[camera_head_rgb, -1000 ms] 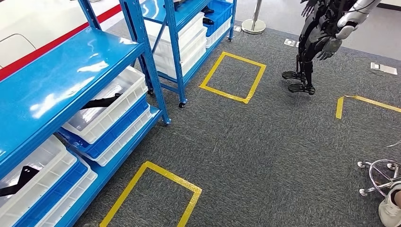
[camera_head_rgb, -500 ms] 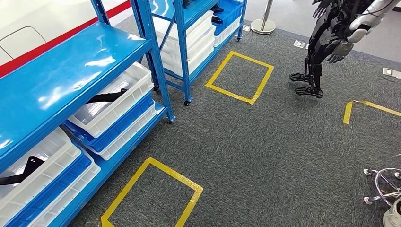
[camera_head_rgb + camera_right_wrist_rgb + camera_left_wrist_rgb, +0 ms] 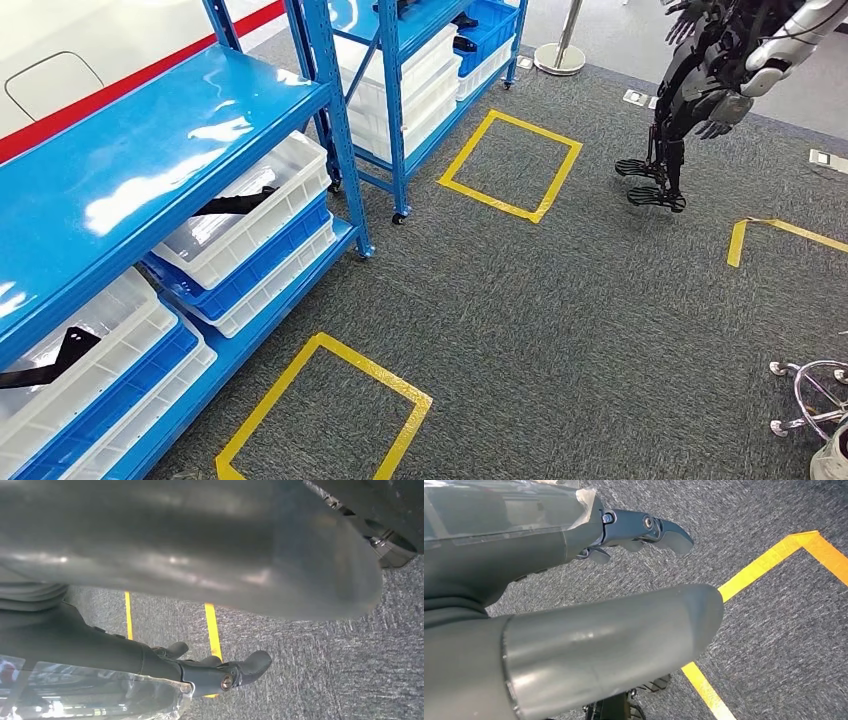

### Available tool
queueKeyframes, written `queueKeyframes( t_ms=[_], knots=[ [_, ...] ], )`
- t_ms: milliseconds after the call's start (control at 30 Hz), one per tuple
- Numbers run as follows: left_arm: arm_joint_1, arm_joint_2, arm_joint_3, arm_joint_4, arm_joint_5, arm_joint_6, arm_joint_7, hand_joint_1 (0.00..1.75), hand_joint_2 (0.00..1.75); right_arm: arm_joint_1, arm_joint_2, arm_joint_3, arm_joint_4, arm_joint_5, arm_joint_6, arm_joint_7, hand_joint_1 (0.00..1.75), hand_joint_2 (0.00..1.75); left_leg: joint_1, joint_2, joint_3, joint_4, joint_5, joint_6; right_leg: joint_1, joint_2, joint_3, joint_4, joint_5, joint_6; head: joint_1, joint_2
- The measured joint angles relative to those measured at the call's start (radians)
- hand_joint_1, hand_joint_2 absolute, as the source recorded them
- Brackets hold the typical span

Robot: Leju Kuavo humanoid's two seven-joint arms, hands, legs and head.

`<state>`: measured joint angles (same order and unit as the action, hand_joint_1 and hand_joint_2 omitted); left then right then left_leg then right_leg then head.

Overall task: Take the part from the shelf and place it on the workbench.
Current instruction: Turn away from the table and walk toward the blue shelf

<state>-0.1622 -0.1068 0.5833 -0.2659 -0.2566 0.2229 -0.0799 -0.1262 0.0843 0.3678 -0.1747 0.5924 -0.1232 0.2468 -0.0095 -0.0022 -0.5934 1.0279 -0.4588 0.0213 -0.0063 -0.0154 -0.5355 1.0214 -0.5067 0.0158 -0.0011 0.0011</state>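
Observation:
A black part [image 3: 235, 203] lies in a white bin [image 3: 262, 228] on the bottom level of the blue shelf [image 3: 150, 140] at my left. Another black part [image 3: 50, 362] lies in a nearer white bin [image 3: 95, 385] low on the same shelf. My left hand [image 3: 539, 585] hangs over the grey carpet, thumb [image 3: 614, 645] and dark fingers [image 3: 649, 527] apart, holding nothing. Over the carpet too hangs my right hand [image 3: 150, 570], its fingers [image 3: 230, 672] stretched out and empty. Both hands are well away from the shelf.
A second blue shelf [image 3: 400, 90] with white and blue bins stands further back. Yellow tape squares [image 3: 512, 165] [image 3: 325, 410] mark the carpet. Another humanoid robot [image 3: 700, 90] stands at the far right. A chair base [image 3: 810, 395] sits at the right front, a stanchion foot [image 3: 560, 58] behind.
The whole picture has shifted: the shelf, the tape squares and the other robot lie a little further right, so the camera has moved. Nothing was picked up.

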Motion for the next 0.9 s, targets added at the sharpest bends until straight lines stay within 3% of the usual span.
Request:
queueKeyframes(
  t_ms=[67, 133, 167, 200, 267, 333, 367, 433, 467, 500, 533, 600, 667, 733, 800, 833, 867, 900],
  knots=[
    [0.000, 0.001, 0.002, 0.000, -0.001, 0.001, -0.001, 0.00, 0.00, -0.001, 0.002, -0.002, 0.000, 0.002, 0.000, 0.000, 0.00, 0.00, -0.002, 0.000, 0.000, -0.002, -0.002, 0.008, -0.005, -0.001, 0.004, -0.010, 0.004, 0.009, 0.000, 0.000],
    [-0.001, 0.001, 0.002, 0.000, -0.001, 0.001, -0.002, 0.00, 0.00, -0.001, 0.004, -0.003, -0.002, 0.004, 0.000, 0.000, 0.00, 0.00, 0.003, -0.001, 0.021, -0.038, 0.010, 0.028, -0.005, -0.001, 0.012, -0.021, 0.007, 0.020, 0.000, 0.000],
    [-0.001, 0.000, 0.002, -0.001, -0.001, 0.000, -0.003, 0.00, 0.00, -0.002, 0.004, -0.004, -0.002, 0.004, 0.000, 0.000, 0.00, 0.00, 0.007, -0.001, 0.037, -0.061, 0.019, 0.038, -0.001, 0.002, 0.009, -0.010, -0.001, 0.020, 0.001, 0.000],
    [-0.002, -0.002, 0.002, -0.001, -0.001, -0.001, -0.004, 0.00, 0.00, -0.003, 0.004, -0.004, -0.003, 0.005, 0.001, 0.000, 0.00, 0.00, 0.012, -0.001, 0.050, -0.081, 0.028, 0.044, 0.000, 0.005, -0.008, 0.027, -0.017, 0.017, 0.002, 0.000],
    [-0.003, -0.003, 0.002, -0.001, -0.001, -0.005, -0.005, 0.00, 0.00, -0.004, 0.003, -0.004, -0.003, 0.005, 0.001, 0.001, 0.00, 0.00, 0.015, -0.002, 0.058, -0.091, 0.033, 0.047, -0.007, 0.012, -0.072, 0.149, -0.065, 0.014, 0.003, 0.000],
    [-0.002, -0.004, 0.003, 0.000, 0.000, -0.008, -0.005, 0.00, 0.00, -0.002, 0.002, -0.004, -0.003, 0.006, 0.002, 0.002, 0.00, 0.00, 0.020, -0.006, 0.058, -0.088, 0.029, 0.038, -0.019, 0.013, -0.123, 0.231, -0.082, 0.027, 0.003, 0.000],
    [-0.001, -0.005, 0.003, 0.000, 0.000, -0.010, -0.005, 0.00, 0.00, -0.001, 0.001, -0.004, -0.003, 0.006, 0.002, 0.003, 0.00, 0.00, 0.024, -0.009, 0.059, -0.085, 0.026, 0.031, -0.026, 0.013, -0.122, 0.217, -0.066, 0.040, 0.003, 0.000],
    [-0.001, -0.006, 0.004, 0.000, 0.000, -0.012, -0.005, 0.00, 0.00, 0.000, -0.001, -0.004, -0.003, 0.006, 0.002, 0.004, 0.00, 0.00, 0.038, -0.015, 0.057, -0.063, 0.010, 0.007, -0.042, 0.012, -0.070, 0.095, -0.005, 0.076, 0.003, 0.000],
    [-0.001, -0.005, 0.004, 0.000, -0.001, -0.012, -0.005, 0.00, 0.00, -0.001, 0.001, -0.004, -0.003, 0.006, 0.002, 0.004, 0.00, 0.00, 0.042, -0.017, 0.053, -0.048, -0.001, -0.007, -0.046, 0.014, -0.045, 0.040, 0.016, 0.085, 0.005, 0.000],
    [-0.001, -0.003, 0.004, -0.001, -0.001, -0.012, -0.005, 0.00, 0.00, -0.002, 0.002, -0.004, -0.003, 0.006, 0.002, 0.005, 0.00, 0.00, 0.044, -0.018, 0.048, -0.034, -0.012, -0.019, -0.049, 0.016, -0.029, 0.009, 0.026, 0.083, 0.006, 0.000],
    [-0.002, -0.002, 0.005, -0.001, -0.001, -0.012, -0.005, 0.00, 0.00, -0.002, 0.002, -0.004, -0.003, 0.007, 0.002, 0.005, 0.00, 0.00, 0.044, -0.019, 0.045, -0.025, -0.019, -0.026, -0.047, 0.018, -0.028, 0.007, 0.024, 0.072, 0.006, 0.000],
    [-0.001, -0.002, 0.006, 0.000, -0.001, -0.012, -0.007, 0.00, 0.00, -0.002, 0.002, -0.005, -0.003, 0.009, 0.002, 0.007, 0.00, 0.00, 0.046, -0.019, 0.043, -0.022, -0.023, -0.032, -0.043, 0.021, -0.032, 0.019, 0.019, 0.046, 0.003, 0.000],
    [0.000, -0.003, 0.007, 0.000, -0.001, -0.012, -0.008, 0.00, 0.00, 0.000, 0.003, -0.005, -0.003, 0.011, 0.002, 0.007, 0.00, 0.00, 0.049, -0.014, 0.034, 0.001, -0.037, -0.034, -0.042, 0.020, -0.032, 0.021, 0.017, 0.033, 0.002, 0.000],
    [-0.001, -0.003, 0.008, 0.000, -0.002, -0.012, -0.008, 0.00, 0.00, -0.001, 0.003, -0.005, -0.003, 0.012, 0.001, 0.007, 0.00, 0.00, 0.048, -0.006, -0.017, 0.100, -0.089, -0.034, -0.037, 0.019, -0.030, 0.020, 0.015, 0.024, 0.001, 0.000],
    [0.001, -0.003, 0.009, 0.000, -0.003, -0.012, -0.008, 0.00, 0.00, 0.000, 0.003, -0.005, -0.003, 0.010, 0.001, 0.007, 0.00, 0.00, 0.046, -0.002, -0.097, 0.242, -0.143, -0.030, -0.029, 0.016, -0.029, 0.020, 0.010, 0.017, 0.001, 0.000],
    [0.002, -0.003, 0.009, 0.000, -0.003, -0.012, -0.008, 0.00, 0.00, 0.001, 0.003, -0.006, -0.003, 0.008, 0.000, 0.008, 0.00, 0.00, 0.045, -0.002, -0.124, 0.282, -0.146, -0.025, -0.024, 0.015, -0.027, 0.020, 0.008, 0.013, 0.001, 0.000],
    [0.004, -0.003, 0.010, 0.000, -0.003, -0.012, -0.007, 0.00, 0.00, 0.002, 0.003, -0.007, -0.003, 0.007, 0.000, 0.008, 0.00, 0.00, 0.042, -0.002, -0.133, 0.284, -0.128, -0.018, -0.020, 0.015, -0.023, 0.020, 0.005, 0.010, 0.001, 0.000],
    [0.005, -0.003, 0.010, 0.000, -0.004, -0.012, -0.007, 0.00, 0.00, 0.002, 0.003, -0.008, -0.003, 0.006, 0.000, 0.009, 0.00, 0.00, 0.038, -0.002, -0.120, 0.244, -0.093, -0.009, -0.017, 0.016, -0.018, 0.020, 0.002, 0.006, 0.001, 0.000]
  ],
)
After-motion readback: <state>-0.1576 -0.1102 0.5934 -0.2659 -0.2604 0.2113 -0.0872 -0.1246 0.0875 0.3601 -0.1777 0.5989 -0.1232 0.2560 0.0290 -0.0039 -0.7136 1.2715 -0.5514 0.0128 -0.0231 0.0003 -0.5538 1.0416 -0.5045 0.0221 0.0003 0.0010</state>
